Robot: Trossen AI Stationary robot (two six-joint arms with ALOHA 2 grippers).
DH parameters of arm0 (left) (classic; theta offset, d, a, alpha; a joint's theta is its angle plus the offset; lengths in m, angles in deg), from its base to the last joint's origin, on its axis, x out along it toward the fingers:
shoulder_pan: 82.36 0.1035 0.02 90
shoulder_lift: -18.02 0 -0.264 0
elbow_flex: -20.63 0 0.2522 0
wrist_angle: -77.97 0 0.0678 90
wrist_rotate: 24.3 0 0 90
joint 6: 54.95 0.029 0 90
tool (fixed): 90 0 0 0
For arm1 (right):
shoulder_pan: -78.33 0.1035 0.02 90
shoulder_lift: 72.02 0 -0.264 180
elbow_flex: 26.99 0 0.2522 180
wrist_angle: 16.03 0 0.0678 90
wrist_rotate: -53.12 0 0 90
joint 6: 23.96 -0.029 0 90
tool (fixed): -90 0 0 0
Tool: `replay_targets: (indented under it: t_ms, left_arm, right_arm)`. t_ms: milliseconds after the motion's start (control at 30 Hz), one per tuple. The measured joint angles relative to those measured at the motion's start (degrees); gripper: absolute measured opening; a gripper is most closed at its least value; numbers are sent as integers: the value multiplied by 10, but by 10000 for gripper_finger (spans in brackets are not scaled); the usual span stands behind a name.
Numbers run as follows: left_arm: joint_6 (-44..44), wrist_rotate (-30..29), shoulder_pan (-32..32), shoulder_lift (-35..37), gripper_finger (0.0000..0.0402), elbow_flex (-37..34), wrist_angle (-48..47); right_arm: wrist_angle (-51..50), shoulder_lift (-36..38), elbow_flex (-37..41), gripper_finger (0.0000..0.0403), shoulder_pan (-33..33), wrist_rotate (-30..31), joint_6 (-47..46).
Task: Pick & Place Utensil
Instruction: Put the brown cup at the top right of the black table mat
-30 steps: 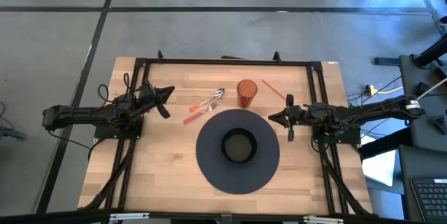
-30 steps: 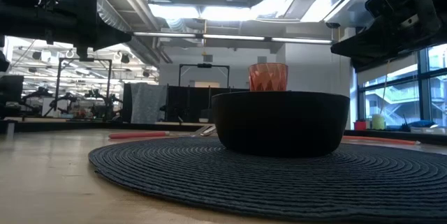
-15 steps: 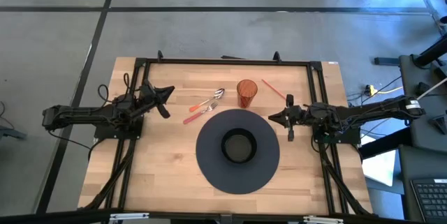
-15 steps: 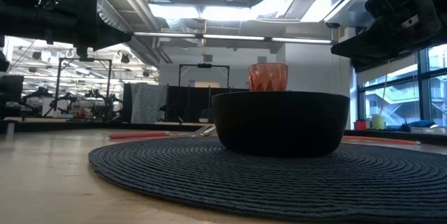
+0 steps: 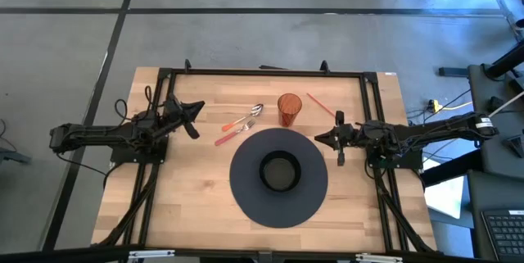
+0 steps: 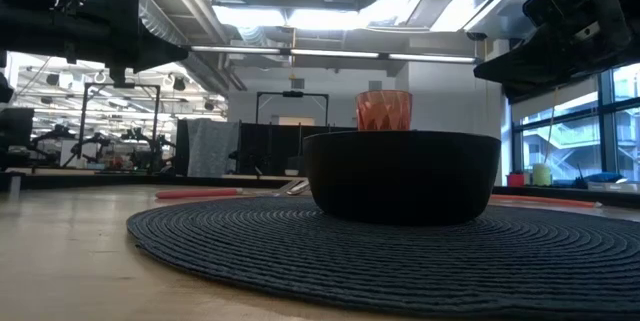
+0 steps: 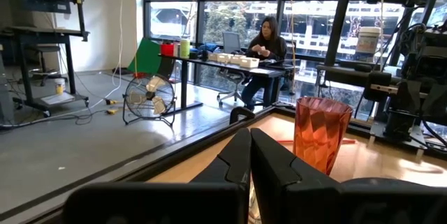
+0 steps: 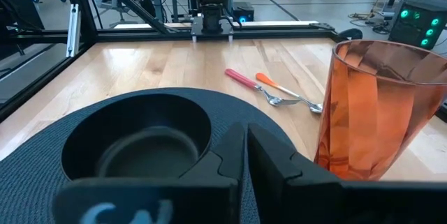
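Nothing moved since a second ago — both arms parked exactly as before, utensils untouched.

Left gripper (image 5: 195,109) closed on nothing, fingers pressed together in the left wrist view, hovering over the left side of the worktop (image 5: 180,206) and pointing toward the centre. Outward from its tip, near and a little toward the centre: two utensils lying side by side — a pink-handled fork (image 5: 233,132) and an orange-handled spoon (image 5: 244,117). Long axes roughly parallel, running diagonally, handles toward the left arm and the near edge, heads toward the far side and the orange cup (image 5: 288,108). Just beyond them, the cup upright at the far rim of the round dark placemat (image 5: 246,197), black bowl (image 5: 279,172) at the mat's centre.

Right gripper (image 5: 321,138) also closed and empty, at the mat's right rim, with cup and mat between it and the pair of utensils. Thin red stick (image 5: 319,105) on the worktop beyond the cup, closer to the right arm.

Judged from this layout: left arm clearly nearer the fork and spoon, with an open path — gripper would need opening and turning across the diagonal handle.
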Motion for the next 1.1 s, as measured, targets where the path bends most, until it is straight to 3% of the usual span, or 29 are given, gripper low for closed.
replay_targets:
  t_ms: [633, 900, 1000, 1100]
  left_arm:
    - [0, 0, 0, 0, 4, 0, 0]
    - [-1, 0, 0, 0, 4, 0, 0]
    - [-1, 0, 0, 0, 4, 0, 0]
    - [-1, 0, 0, 0, 4, 0, 0]
  right_arm:
    - [1, 0, 0, 22, 0, 5, 0]
    - [1, 0, 0, 22, 0, 56, -5]
    - [0, 0, -5, 20, 0, 104, -58]
    - [-22, -3, -36, 13, 0, 131, -41]
